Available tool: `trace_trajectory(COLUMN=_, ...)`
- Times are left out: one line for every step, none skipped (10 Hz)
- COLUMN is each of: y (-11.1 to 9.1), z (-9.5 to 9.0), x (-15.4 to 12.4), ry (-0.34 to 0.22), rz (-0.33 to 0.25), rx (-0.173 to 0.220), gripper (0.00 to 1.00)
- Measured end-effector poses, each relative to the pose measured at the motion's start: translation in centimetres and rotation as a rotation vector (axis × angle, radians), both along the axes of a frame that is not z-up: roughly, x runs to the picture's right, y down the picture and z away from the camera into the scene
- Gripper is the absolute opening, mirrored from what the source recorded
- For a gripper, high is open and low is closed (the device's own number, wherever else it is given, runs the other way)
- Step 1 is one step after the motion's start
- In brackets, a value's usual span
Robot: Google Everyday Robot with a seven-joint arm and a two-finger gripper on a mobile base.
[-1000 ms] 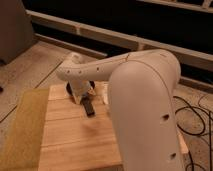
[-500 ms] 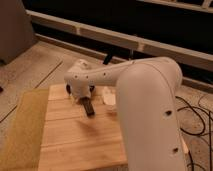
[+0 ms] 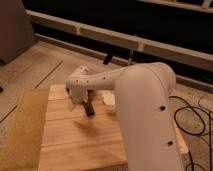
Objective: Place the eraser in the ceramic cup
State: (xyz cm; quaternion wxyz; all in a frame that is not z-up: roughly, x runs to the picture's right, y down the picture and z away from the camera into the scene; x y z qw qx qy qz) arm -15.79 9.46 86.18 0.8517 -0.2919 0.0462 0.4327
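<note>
Looking down across the wooden desk [image 3: 75, 145], we saw the robot's white arm [image 3: 145, 100] bent low over it, so that the pincer [image 3: 84, 102] hung just above the boards near the far middle of the top. The pincer stood spread apart and was clamped on nothing we could make out. Right under it lay the eraser [image 3: 89, 109], a small black block on the wood; whether the pincer touched it we could not tell. We judged that this low, spread stance was meant for closing around the eraser, so the pickup was not yet done. The ceramic cup [image 3: 108, 97] showed as a white shape just beside the eraser, half hidden behind the arm, near enough to keep the carry short. A yellow-green mat [image 3: 22, 130] lay beside the desk on its left, and cables [image 3: 192, 125] lay on the floor.
</note>
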Motion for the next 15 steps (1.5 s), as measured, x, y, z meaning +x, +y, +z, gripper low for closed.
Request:
trace_trajectory(y=-0.2, z=0.1, x=1.0, ry=0.017, rz=-0.013, rx=0.000, gripper=0.65)
trace_trajectory(y=-0.4, z=0.1, x=1.6, ry=0.029, rz=-0.019, rx=-0.001, gripper=0.65)
trace_trajectory(y=-0.5, z=0.3, x=2.5, ry=0.047, rz=-0.024, rx=-0.002, gripper=0.65)
trace_trajectory(y=-0.6, z=0.5, x=3.4, ry=0.068, rz=-0.025, rx=-0.007, gripper=0.65)
trace_trajectory(y=-0.5, z=0.7, x=4.0, ry=0.083, rz=-0.023, rx=-0.016, gripper=0.65)
trace_trajectory(y=-0.4, z=1.1, x=4.6, ry=0.099, rz=-0.016, rx=-0.026, gripper=0.65)
trace_trajectory(y=-0.1, z=1.7, x=5.2, ry=0.117, rz=-0.003, rx=-0.041, gripper=0.65)
trace_trajectory(y=0.1, z=2.3, x=5.6, ry=0.131, rz=0.010, rx=-0.054, gripper=0.65)
trace_trajectory(y=0.2, z=2.9, x=5.8, ry=0.140, rz=0.023, rx=-0.066, gripper=0.65)
trace_trajectory(y=0.4, z=3.6, x=5.8, ry=0.143, rz=0.036, rx=-0.079, gripper=0.65)
trace_trajectory(y=0.2, z=4.2, x=5.6, ry=0.140, rz=0.043, rx=-0.087, gripper=0.65)
trace_trajectory(y=-0.2, z=4.9, x=5.0, ry=0.131, rz=0.045, rx=-0.093, gripper=0.65)
trace_trajectory(y=-0.3, z=5.2, x=4.6, ry=0.125, rz=0.039, rx=-0.097, gripper=0.65)
trace_trajectory(y=-0.5, z=5.9, x=3.4, ry=0.109, rz=0.027, rx=-0.102, gripper=0.65)
trace_trajectory(y=-0.7, z=6.3, x=3.0, ry=0.102, rz=0.025, rx=-0.105, gripper=0.65)
